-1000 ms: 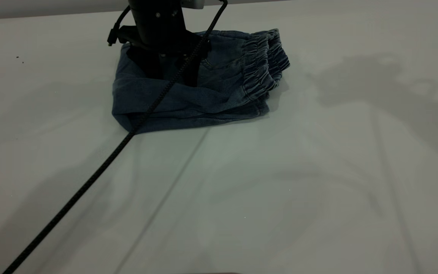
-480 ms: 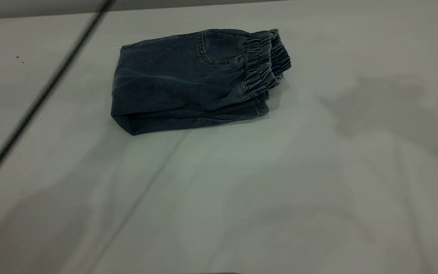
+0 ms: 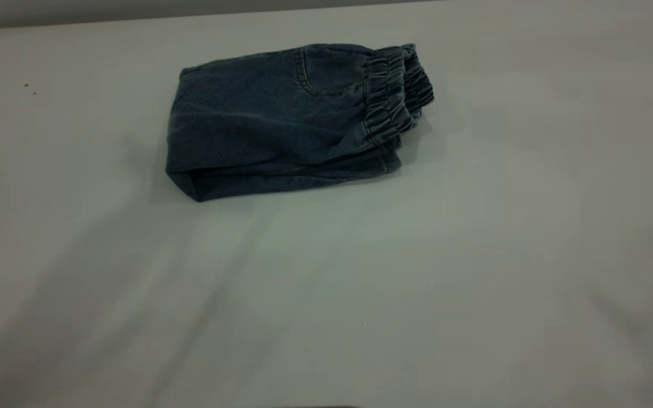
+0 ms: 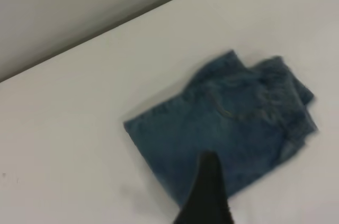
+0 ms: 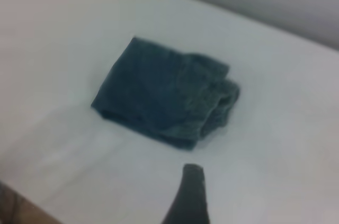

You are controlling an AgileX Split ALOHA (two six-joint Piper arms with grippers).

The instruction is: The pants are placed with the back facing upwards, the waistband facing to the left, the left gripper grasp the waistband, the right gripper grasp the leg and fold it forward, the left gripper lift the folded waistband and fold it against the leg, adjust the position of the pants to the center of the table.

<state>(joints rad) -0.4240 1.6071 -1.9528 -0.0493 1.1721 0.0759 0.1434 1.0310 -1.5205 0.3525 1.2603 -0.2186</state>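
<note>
folded pants (image 3: 289, 122) on the white desk (image 3: 394, 294), lying toward the far side and slightly left of the middle, with the gathered waistband (image 3: 397, 93) stacked at the bundle's right end and the fold edge along its near-left side. neither arm appears in the exterior view; each wrist view shows only a single dark fingertip, the left gripper (image 4: 207, 195) above the pants and the right gripper (image 5: 189, 195) off to one side of them, so whether either gripper is apart or together cannot be told. both folds look done; what seems left is centring the bundle. risks from here: a push or drag on the top layer alone could slide it off the lower layers and undo the fold; a pinch on the springy waistband could lift one layer and let the stack open; dragging over the desk surface could bunch the near edge
</note>
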